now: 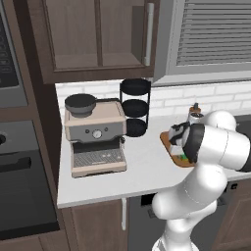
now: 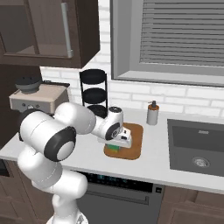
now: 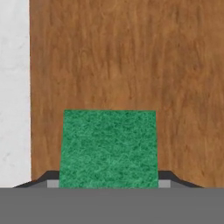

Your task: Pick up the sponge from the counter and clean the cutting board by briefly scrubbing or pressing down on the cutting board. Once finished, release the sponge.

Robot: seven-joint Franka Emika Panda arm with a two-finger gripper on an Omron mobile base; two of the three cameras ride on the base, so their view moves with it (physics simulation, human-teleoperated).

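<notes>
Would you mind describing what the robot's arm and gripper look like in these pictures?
The arm is built from glossy white, rounded segments, with dark, nearly black bands at the joints. No cables show on it. The gripper has a white hand body with a dark round joint face above it; in the hand view its fingertips appear as small dark wedges with grey inner faces.

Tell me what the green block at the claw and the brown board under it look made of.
The small green rectangular sponge looks like fibrous scouring pad: matte, speckled, rough weave. The flat orange-brown cutting board looks like wood, with streaky grain running lengthwise and a dull, unglossy finish. Being rendered, both are judged by texture alone.
</notes>
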